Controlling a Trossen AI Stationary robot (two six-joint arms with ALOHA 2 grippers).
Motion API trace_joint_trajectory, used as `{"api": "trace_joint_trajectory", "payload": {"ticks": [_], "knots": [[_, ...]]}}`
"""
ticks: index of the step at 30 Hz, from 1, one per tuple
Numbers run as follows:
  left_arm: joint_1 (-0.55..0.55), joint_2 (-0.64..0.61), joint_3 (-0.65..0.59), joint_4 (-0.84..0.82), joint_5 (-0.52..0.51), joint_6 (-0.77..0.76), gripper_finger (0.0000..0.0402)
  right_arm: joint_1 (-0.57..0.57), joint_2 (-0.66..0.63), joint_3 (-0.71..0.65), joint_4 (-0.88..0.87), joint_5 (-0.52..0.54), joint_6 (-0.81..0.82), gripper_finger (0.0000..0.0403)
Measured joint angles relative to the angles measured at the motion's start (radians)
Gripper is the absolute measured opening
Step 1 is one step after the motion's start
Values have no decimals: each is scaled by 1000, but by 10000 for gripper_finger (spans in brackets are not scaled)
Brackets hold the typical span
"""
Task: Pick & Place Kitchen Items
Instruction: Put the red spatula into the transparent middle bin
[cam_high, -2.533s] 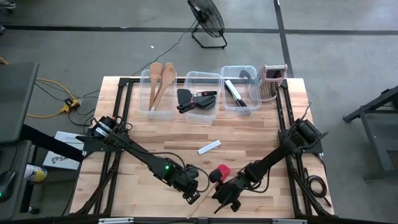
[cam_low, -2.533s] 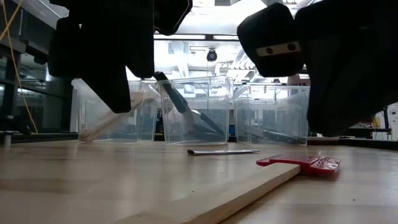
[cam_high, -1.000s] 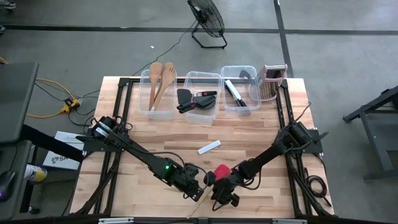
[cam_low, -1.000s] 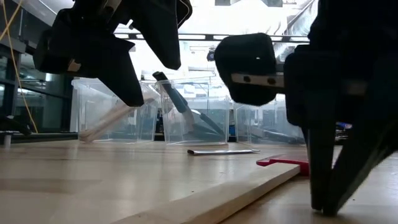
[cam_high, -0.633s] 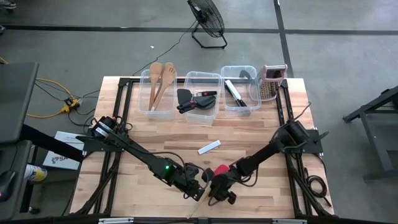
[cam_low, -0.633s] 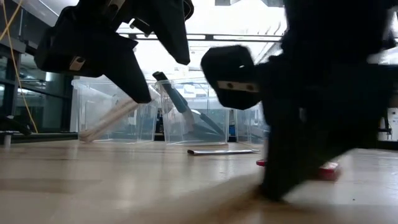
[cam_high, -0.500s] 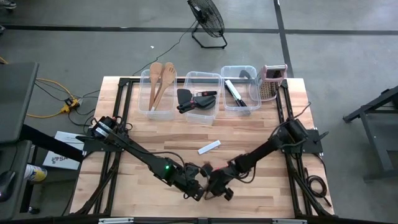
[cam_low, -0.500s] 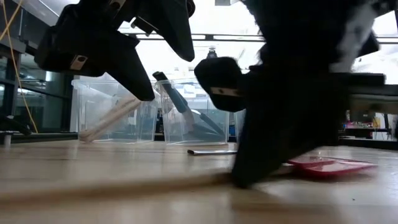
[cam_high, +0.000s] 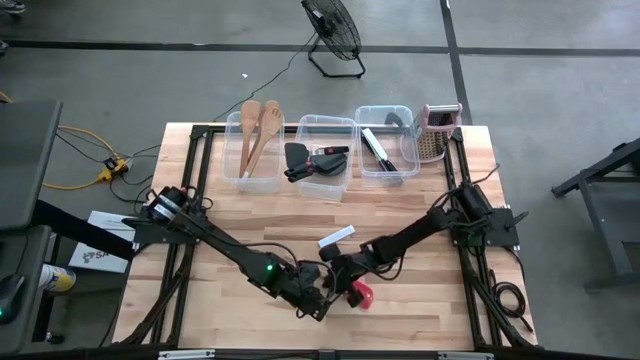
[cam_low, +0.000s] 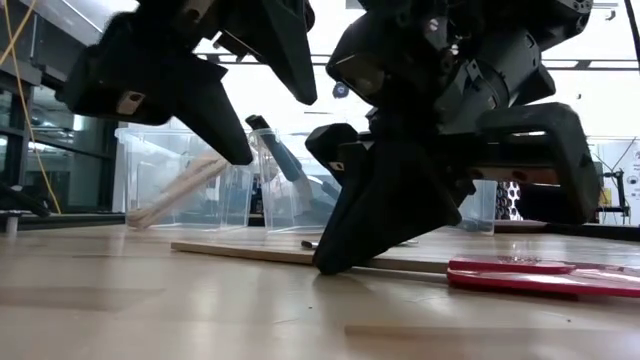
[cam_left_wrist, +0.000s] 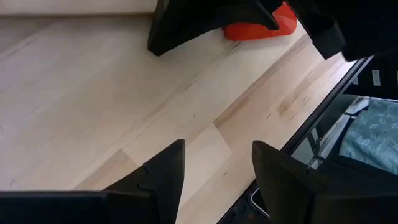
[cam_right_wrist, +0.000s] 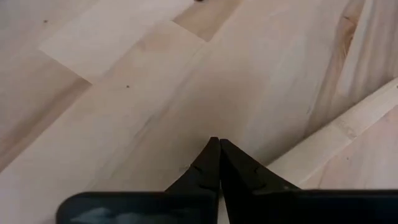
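1. My right gripper (cam_high: 333, 268) has its fingers pressed together, tips down at the pale wooden tabletop (cam_high: 400, 215); in the low view they stand against the handle of the red-headed, wooden-handled spatula (cam_low: 545, 277), pinching nothing.
2. My left gripper (cam_high: 318, 300) is spread and empty, hovering over bare wood just beside the right one; the spatula's red head (cam_left_wrist: 258, 28) shows beyond its fingertips.
3. The spatula lies flat, its long axis running crosswise past my closed right tips; the head lies out to one side of them, the handle to the other.
4. Both grippers are near it; I judge the open left one better placed to straddle the handle across its width.
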Motion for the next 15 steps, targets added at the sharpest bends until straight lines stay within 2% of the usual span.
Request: {"api": "trace_joint_trajectory", "payload": {"ticks": [9,15], "knots": [[68,-43,0,-60,30,121,184,8,-39,-3,-46,23,9,1],[92,-100,0,-141,47,249,184,14,-116,-6,-217,62,58,1]]}}
